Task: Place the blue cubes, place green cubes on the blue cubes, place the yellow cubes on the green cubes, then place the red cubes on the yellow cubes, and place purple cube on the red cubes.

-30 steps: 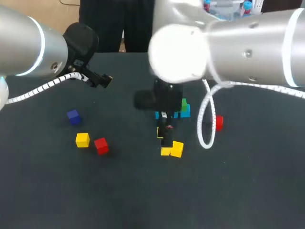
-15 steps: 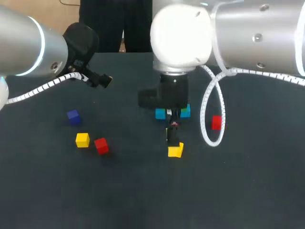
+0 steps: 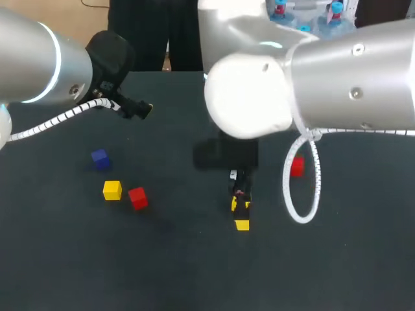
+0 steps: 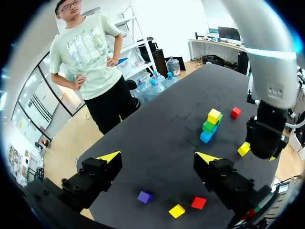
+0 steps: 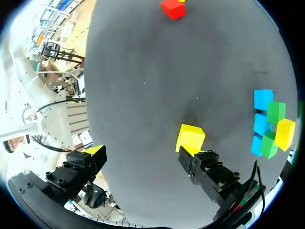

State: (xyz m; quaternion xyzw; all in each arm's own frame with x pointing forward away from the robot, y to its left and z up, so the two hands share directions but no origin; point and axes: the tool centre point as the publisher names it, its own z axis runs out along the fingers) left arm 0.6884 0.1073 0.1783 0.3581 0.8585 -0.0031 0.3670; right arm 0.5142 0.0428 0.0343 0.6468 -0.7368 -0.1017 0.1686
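Observation:
In the left wrist view a stack point(image 4: 209, 125) of light blue, green and yellow cubes stands mid-table; my right arm hides it in the head view. The right wrist view shows its blue cubes point(image 5: 262, 100), green cubes point(image 5: 275, 112) and a yellow cube point(image 5: 285, 133). My right gripper point(image 5: 143, 155) is open, and a loose yellow cube point(image 5: 190, 138) point(image 3: 242, 225) lies on the table below it, not between the fingers. One red cube point(image 3: 297, 166) lies to the right. At the left lie a purple cube point(image 3: 99, 158), a yellow cube point(image 3: 112, 190) and a red cube point(image 3: 137, 197). My left gripper point(image 4: 157, 160) point(image 3: 139, 109) hangs open above the far left.
My right arm's big elbow point(image 3: 259, 97) and its white cable loop point(image 3: 301, 194) hang over the middle of the dark table point(image 3: 194, 272).
My right arm has swung toward the near side and now covers the stack. The loose yellow cube under its gripper has stayed where it was. The left arm has kept still.

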